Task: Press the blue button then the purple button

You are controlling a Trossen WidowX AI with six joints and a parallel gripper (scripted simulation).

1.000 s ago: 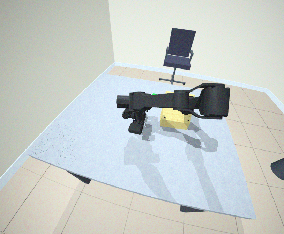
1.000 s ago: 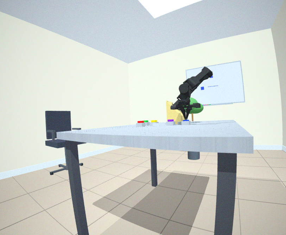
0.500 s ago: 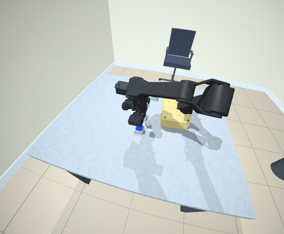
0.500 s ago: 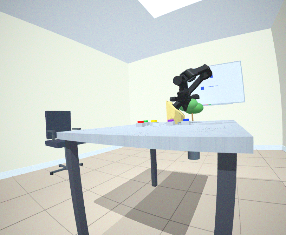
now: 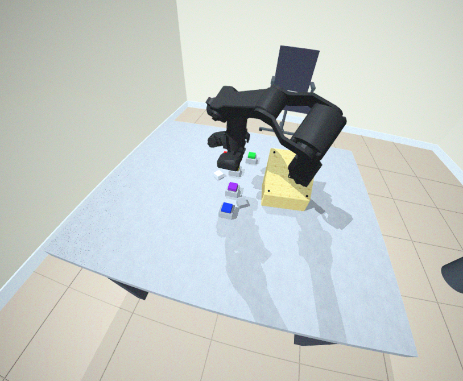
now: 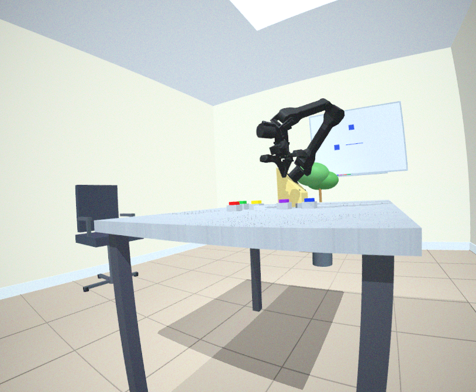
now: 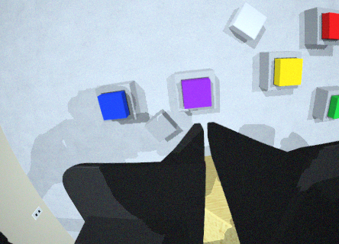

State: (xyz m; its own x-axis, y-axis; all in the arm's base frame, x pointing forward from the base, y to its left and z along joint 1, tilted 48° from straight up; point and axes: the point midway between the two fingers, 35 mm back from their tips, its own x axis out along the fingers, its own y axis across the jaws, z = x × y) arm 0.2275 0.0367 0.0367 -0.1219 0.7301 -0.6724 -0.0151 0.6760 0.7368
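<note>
The blue button (image 5: pixel 226 207) (image 6: pixel 309 199) (image 7: pixel 114 105) stands on its grey base, its cap raised. The purple button (image 5: pixel 232 186) (image 6: pixel 283 201) (image 7: pixel 196 93) stands beside it, its cap also raised. My gripper (image 6: pixel 283 175) (image 7: pixel 203 129) is shut and empty. It hangs well above the table, over the purple button's side of the row, touching nothing. In the wrist view its tips show just below the purple button. In the top view the arm hides the fingertips.
A grey block (image 5: pixel 243 202) (image 7: pixel 163 126) lies near the blue and purple buttons. A white block (image 5: pixel 219 174) (image 7: pixel 247 22) lies beyond. Yellow (image 6: pixel 256 202) (image 7: pixel 288 72), red (image 6: pixel 234 203) (image 7: pixel 330 26) and green (image 5: pixel 251 155) (image 6: pixel 242 202) (image 7: pixel 334 107) buttons stand farther along. The yellow arm base (image 5: pixel 279 176) is beside them.
</note>
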